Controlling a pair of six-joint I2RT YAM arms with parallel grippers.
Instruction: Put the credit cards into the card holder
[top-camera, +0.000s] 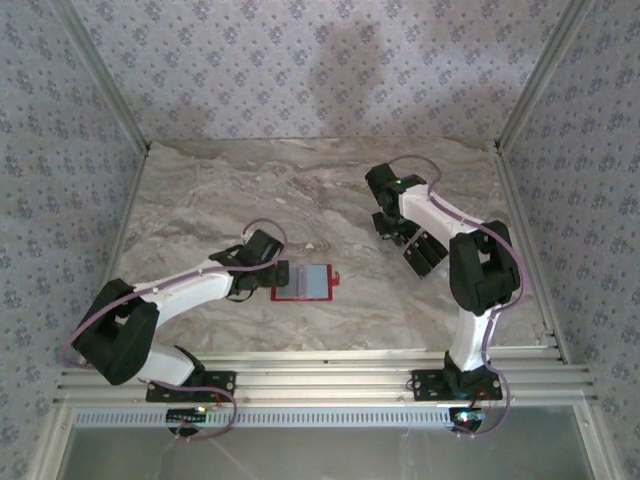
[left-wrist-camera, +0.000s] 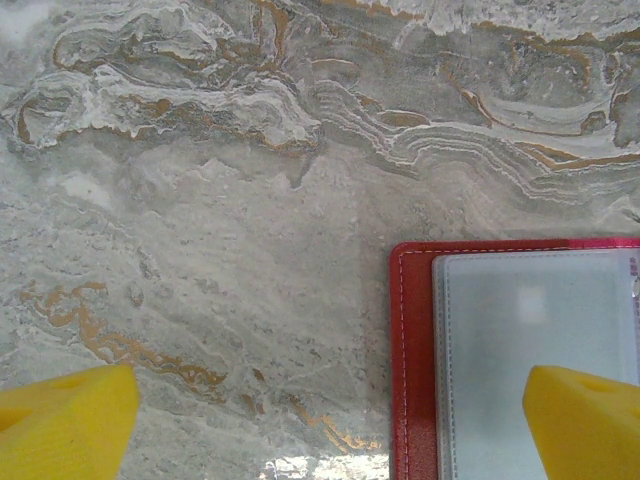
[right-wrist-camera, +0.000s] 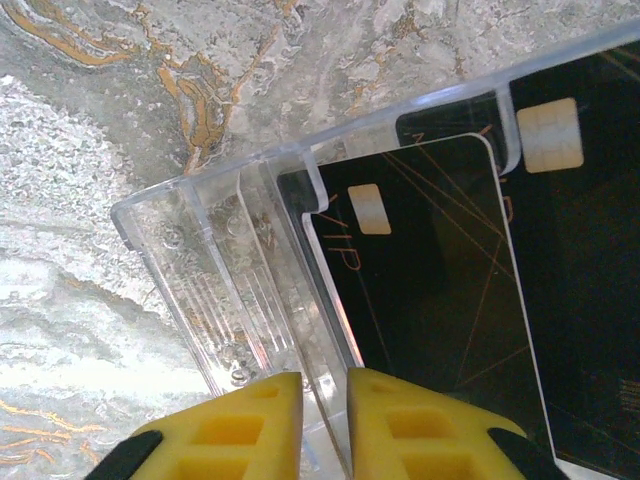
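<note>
Picking one card out of the clear rack (right-wrist-camera: 215, 270) looks like the step in hand. Right gripper (right-wrist-camera: 323, 400), bottom centre of its wrist view: yellow fingers drawn nearly together, thin gap left. A clear divider and the pale left edge of the front card run down into that gap. Cannot tell whether the pads have bitten on card, plastic, or nothing.

Credit cards (right-wrist-camera: 425, 300) stand black in the rack's slots, centre to right of frame, gold chips toward the top.

Card holder (left-wrist-camera: 412, 370) lies open and flat on the marble table (left-wrist-camera: 200, 250), lower right of the left wrist view, grey sleeve up. In the top view it sits just left of centre, well apart from the right gripper.

Left gripper (left-wrist-camera: 320, 425) spread wide and holding nothing, one fingertip over the sleeve, the other over bare marble.

To do it well:
- Take the card alone, not the divider.
- Lift straight along the slot so the neighbours are not dragged.
- Left fingers could pin the holder's red border before insertion; it will likely slide on smooth stone.
</note>
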